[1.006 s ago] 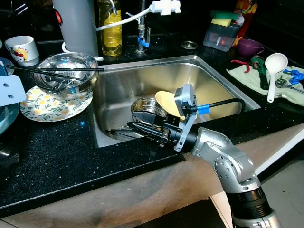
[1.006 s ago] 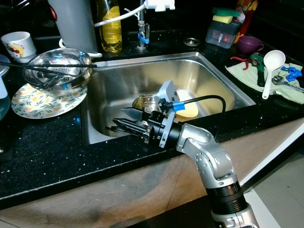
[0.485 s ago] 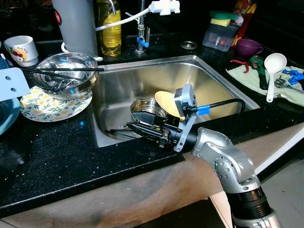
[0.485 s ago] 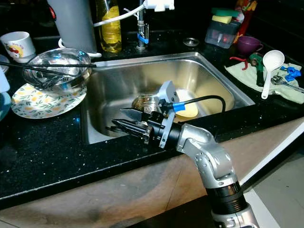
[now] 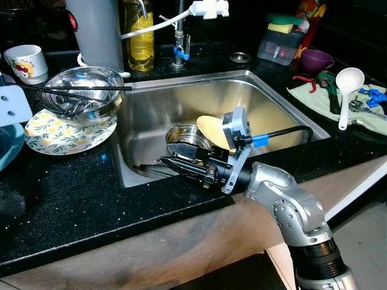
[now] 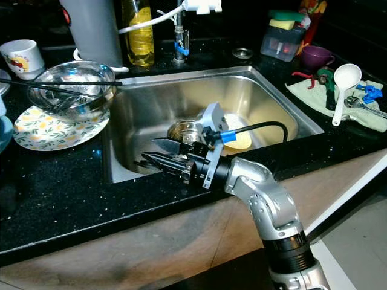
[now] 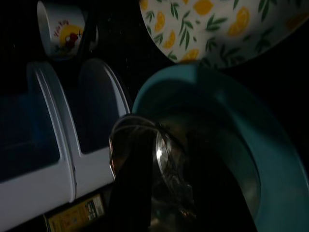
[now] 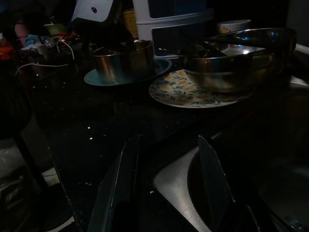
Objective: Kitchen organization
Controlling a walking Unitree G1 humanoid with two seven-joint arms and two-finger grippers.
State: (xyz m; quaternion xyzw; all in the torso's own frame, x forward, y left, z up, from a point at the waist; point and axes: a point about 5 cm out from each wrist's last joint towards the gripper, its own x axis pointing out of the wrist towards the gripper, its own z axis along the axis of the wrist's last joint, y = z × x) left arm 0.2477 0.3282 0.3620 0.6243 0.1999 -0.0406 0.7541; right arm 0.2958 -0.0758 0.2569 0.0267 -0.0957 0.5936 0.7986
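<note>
Black stone counter, steel sink set in it. Your right gripper hangs low over the sink's near left corner, fingers spread, pinching nothing. Just behind it in the basin sit a steel pot and a yellow plate. Expect the pot to be stiff, light and slick if wet; take it by the rim. Your left gripper is over a teal dish; finger state cannot be told. The mug carries a print, writing unreadable.
</note>
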